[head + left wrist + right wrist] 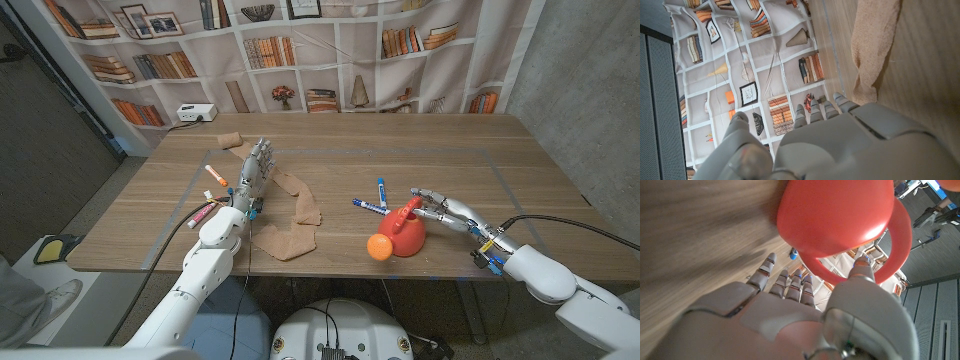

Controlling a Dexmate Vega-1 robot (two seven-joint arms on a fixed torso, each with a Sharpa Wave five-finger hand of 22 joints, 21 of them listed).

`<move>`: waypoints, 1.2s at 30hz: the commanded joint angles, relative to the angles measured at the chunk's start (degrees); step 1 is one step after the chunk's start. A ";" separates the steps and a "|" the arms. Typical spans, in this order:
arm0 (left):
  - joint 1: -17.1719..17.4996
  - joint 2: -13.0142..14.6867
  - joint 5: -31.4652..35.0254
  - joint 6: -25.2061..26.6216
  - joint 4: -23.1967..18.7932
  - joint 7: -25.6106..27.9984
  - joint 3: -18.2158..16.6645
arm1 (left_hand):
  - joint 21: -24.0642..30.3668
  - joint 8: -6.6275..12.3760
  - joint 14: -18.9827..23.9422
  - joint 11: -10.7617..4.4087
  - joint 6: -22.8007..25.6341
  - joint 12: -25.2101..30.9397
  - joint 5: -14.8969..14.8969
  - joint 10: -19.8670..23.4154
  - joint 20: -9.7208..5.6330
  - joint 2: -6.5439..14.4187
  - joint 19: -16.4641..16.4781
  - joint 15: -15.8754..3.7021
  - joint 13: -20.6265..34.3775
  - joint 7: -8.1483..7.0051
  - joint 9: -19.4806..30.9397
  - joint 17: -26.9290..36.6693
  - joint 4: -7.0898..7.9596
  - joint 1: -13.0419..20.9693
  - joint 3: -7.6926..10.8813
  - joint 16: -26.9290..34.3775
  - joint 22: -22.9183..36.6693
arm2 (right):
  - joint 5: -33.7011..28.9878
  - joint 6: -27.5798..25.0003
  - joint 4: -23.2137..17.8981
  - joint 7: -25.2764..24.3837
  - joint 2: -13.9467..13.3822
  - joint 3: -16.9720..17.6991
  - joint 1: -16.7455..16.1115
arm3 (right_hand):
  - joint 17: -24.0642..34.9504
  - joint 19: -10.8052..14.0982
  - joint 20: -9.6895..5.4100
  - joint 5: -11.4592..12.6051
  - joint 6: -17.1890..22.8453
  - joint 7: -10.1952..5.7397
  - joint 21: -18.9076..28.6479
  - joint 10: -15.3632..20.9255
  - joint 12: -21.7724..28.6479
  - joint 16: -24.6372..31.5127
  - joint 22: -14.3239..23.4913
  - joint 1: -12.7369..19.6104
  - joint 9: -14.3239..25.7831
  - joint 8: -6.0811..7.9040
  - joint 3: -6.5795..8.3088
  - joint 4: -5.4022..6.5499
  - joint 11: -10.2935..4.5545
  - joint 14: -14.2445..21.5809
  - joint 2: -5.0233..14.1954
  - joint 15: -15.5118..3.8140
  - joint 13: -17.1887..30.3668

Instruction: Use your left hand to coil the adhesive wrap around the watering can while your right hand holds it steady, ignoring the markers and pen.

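The red watering can [408, 236] with an orange spout head [380, 247] stands near the table's front edge, right of centre. My right hand [442, 209] is at its handle side with fingers spread; the thumb tip [862, 264] shows at the handle loop [900, 235], and I see no closed grip. The tan adhesive wrap [296, 205] lies uncoiled in a long crooked strip across the table's left middle, ending in a folded patch [284, 241]. My left hand [252, 175] stands beside the strip, fingers apart, holding nothing. The wrap [871, 47] lies just beyond its fingertips.
Two blue markers [372, 207] lie just behind the can. An orange-capped marker [216, 177] and a pink one [203, 212] lie left of my left hand. A white box [195, 112] sits at the table's far left corner. A bookshelf backdrop hangs behind.
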 commanded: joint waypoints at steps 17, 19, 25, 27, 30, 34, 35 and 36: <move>-0.54 -0.65 -0.12 0.17 1.56 -0.72 -0.08 | 0.33 0.11 -0.01 0.13 0.45 0.19 0.13 0.39 0.17 0.05 -0.30 0.16 0.08 -0.02 0.29 0.17 0.34 -0.50 -0.10 0.04 0.13 | 1.84 1.22 1.46 2.46 2.38 -2.24 2.55 | 0.26 2.24 -1.91 0.42 1.81 -1.63 0.39 1.62 0.56 0.59 0.15 3.42 0.14 0.62 1.42 -0.67 -1.33 2.29 0.20 -6.06 0.47; -0.61 -0.72 -0.08 0.15 1.71 -0.72 -0.07 | 0.33 0.12 -0.02 0.12 0.48 0.19 0.13 0.39 0.17 0.05 -0.29 0.19 0.08 0.08 0.29 0.17 0.34 -0.52 -0.11 0.03 0.13 | 2.43 1.40 1.63 2.82 2.63 -2.36 2.69 | 0.24 2.59 -2.09 0.45 1.96 -1.79 0.42 2.01 0.69 0.60 0.14 3.82 0.14 0.65 1.58 -0.69 -1.50 2.48 0.25 -6.14 0.51; -0.88 -0.88 0.02 0.19 2.11 -0.86 0.00 | 0.33 0.12 -0.01 -0.09 0.52 0.18 0.14 0.39 0.18 0.05 -0.30 0.19 0.08 0.05 0.29 0.16 0.37 -0.61 -0.14 0.03 0.13 | 2.71 1.73 1.79 3.10 3.10 -2.46 2.98 | 0.29 3.27 -2.46 0.46 4.39 -2.60 0.26 2.79 0.90 0.70 0.12 4.82 0.22 1.47 2.07 -0.48 -1.48 3.27 0.53 -6.86 0.69; -0.95 -0.96 0.00 0.23 2.22 -0.92 0.01 | 0.32 0.12 -0.02 0.02 0.53 0.17 0.15 0.37 0.21 0.06 -0.32 0.21 0.08 0.02 0.29 0.16 0.38 -0.63 -0.14 0.03 0.13 | 3.09 1.70 1.83 3.49 3.13 -2.50 3.10 | 0.32 3.41 -2.66 0.48 5.37 -2.98 0.17 2.98 0.92 0.77 0.12 5.17 0.26 1.79 2.29 -0.40 -1.58 3.62 0.75 -7.31 0.74; -1.01 -1.04 0.01 0.25 2.33 -1.02 0.03 | 0.33 0.11 0.02 -0.01 0.52 0.19 0.15 0.41 0.18 0.06 -0.29 0.20 0.08 0.02 0.29 0.16 0.38 -0.66 -0.16 0.04 0.13 | 3.07 1.91 1.95 3.59 3.30 -2.51 3.22 | 0.38 3.47 -2.75 0.48 6.91 -3.83 0.00 3.81 1.17 0.75 0.11 5.59 0.31 2.25 2.62 -0.20 -2.29 3.74 1.21 -7.54 0.83; -1.07 -1.13 0.10 0.23 2.48 -1.02 0.03 | 0.33 0.12 0.04 -0.02 0.54 0.17 0.15 0.40 0.17 0.06 -0.29 0.25 0.08 0.01 0.29 0.16 0.40 -0.70 -0.17 0.05 0.13 | 3.39 1.92 1.91 3.84 3.51 -2.55 3.30 | 0.53 3.58 -3.13 0.30 9.98 -4.78 -0.21 5.56 1.68 0.94 0.12 5.69 0.44 3.17 3.01 0.37 -3.61 4.35 2.06 -8.42 0.97; -1.09 -1.16 0.08 0.18 2.54 -1.08 0.02 | 0.33 0.11 0.03 0.03 0.52 0.18 0.15 0.42 0.19 0.06 -0.30 0.24 0.08 -0.01 0.29 0.16 0.40 -0.70 -0.17 0.05 0.13 | 3.48 2.03 1.95 3.94 3.58 -2.57 3.34 | 0.55 3.58 -3.15 0.26 10.44 -4.94 -0.23 5.73 1.72 0.97 0.12 5.67 0.46 3.31 3.04 0.44 -3.80 4.43 2.15 -8.49 0.99; -1.09 -1.18 0.05 0.24 2.53 -1.10 0.01 | 0.32 0.11 0.03 0.05 0.51 0.18 0.16 0.41 0.19 0.07 -0.32 0.24 0.08 0.00 0.29 0.16 0.40 -0.71 -0.17 0.04 0.13 | 3.56 1.97 1.84 3.94 3.64 -2.56 3.30 | 0.59 3.56 -3.24 0.23 10.84 -5.09 -0.27 6.04 1.80 0.99 0.12 5.67 0.48 3.41 3.14 0.55 -3.94 4.49 2.39 -8.70 1.01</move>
